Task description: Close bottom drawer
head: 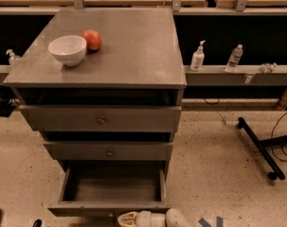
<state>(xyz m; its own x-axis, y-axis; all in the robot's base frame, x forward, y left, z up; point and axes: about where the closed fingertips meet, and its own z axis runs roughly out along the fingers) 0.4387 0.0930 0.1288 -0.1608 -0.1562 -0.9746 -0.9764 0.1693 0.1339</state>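
Note:
The bottom drawer of the grey cabinet is pulled far out, and its empty inside shows. Its front panel lies along the bottom of the view, with the small knob just under its edge. My gripper is at the bottom edge of the view, right in front of that panel and beside the knob. The white arm segment runs off to the right. The two drawers above, the widest and the mid-width, are pushed in.
A white bowl and a red apple sit on the cabinet top. Bottles stand on a ledge at the right. A black stand leg lies on the speckled floor at the right.

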